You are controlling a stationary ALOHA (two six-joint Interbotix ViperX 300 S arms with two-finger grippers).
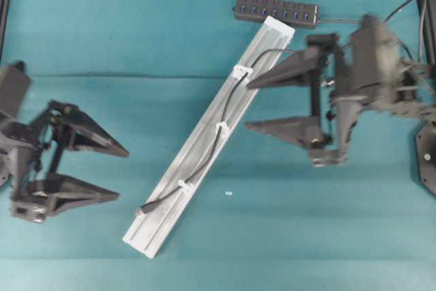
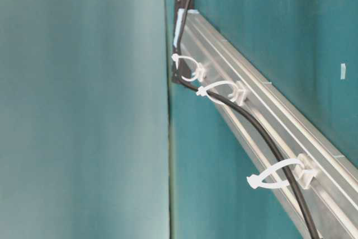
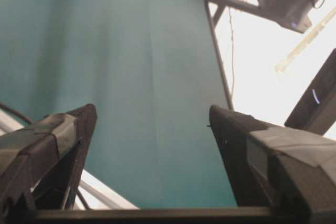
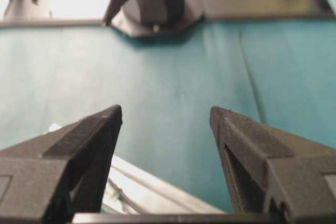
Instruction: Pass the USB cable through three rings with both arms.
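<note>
The USB cable (image 1: 206, 163) lies along the silver rail (image 1: 170, 219) and runs through all three rings (image 1: 242, 71) (image 1: 222, 127) (image 1: 185, 185). Its plug (image 1: 144, 209) rests on the rail past the lowest ring. The table-level view shows the cable (image 2: 263, 132) inside each white loop (image 2: 187, 68) (image 2: 221, 90) (image 2: 279, 174). My left gripper (image 1: 122, 175) (image 3: 152, 114) stands open at the far left, well apart from the rail and holding nothing. My right gripper (image 1: 247, 104) (image 4: 165, 113) is open just right of the rail, between the top two rings, and empty.
A black multi-port hub (image 1: 276, 11) lies at the rail's far end with the cable leading from it. A tiny white scrap (image 1: 228, 193) sits on the teal cloth right of the rail. The right arm's body (image 1: 375, 66) fills the right side.
</note>
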